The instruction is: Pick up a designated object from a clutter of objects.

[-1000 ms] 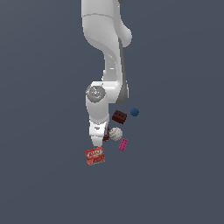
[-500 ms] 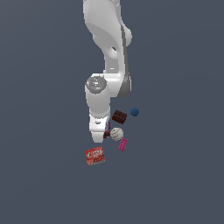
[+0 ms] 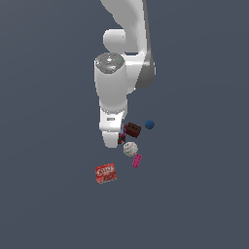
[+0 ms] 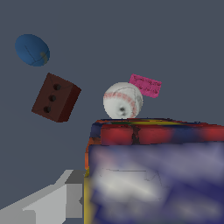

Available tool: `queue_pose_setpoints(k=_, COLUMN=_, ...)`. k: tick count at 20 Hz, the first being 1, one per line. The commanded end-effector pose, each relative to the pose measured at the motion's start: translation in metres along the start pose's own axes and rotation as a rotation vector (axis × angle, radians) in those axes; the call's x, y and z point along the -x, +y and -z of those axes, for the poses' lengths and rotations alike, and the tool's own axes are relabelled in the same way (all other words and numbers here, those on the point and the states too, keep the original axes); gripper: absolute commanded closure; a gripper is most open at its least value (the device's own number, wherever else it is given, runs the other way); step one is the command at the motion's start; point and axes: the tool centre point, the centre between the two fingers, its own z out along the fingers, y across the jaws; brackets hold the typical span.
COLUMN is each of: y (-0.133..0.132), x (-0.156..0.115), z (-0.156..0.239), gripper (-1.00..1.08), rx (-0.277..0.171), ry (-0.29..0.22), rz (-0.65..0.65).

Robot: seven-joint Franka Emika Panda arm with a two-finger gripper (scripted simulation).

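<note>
Judging the grasp on the small multicoloured cube-like block [image 4: 153, 175], centre the grey-fingered gripper [image 4: 83, 192] squarely, avoiding the adjacent white ball [image 4: 123, 100]; finger spacing cannot be told.

In the exterior view the multicoloured cube [image 3: 121, 138] was almost wholly hidden behind the gripper [image 3: 115, 141], whose fingers were not visible. In the wrist view the cube's near face was blurred and cut off at the 3 and 6 o'clock edges. The red packet's [image 3: 105, 173] lettering was too small to read.
</note>
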Motion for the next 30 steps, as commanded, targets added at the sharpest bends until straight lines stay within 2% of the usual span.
queue_pose_setpoints(k=1, y=0.000, x=-0.005, z=0.029, gripper=1.08, rx=0.003, ry=0.000, rz=0.000)
queue_pose_setpoints(k=17, y=0.002, x=-0.031, z=0.192, gripper=1.08, rx=0.003, ry=0.000, rz=0.001)
queue_pose_setpoints(k=24, y=0.005, x=-0.039, z=0.237, gripper=1.08, rx=0.002, ry=0.000, rz=0.000)
queue_pose_setpoints(k=30, y=0.007, x=-0.041, z=0.255, gripper=1.08, rx=0.002, ry=0.000, rz=-0.001)
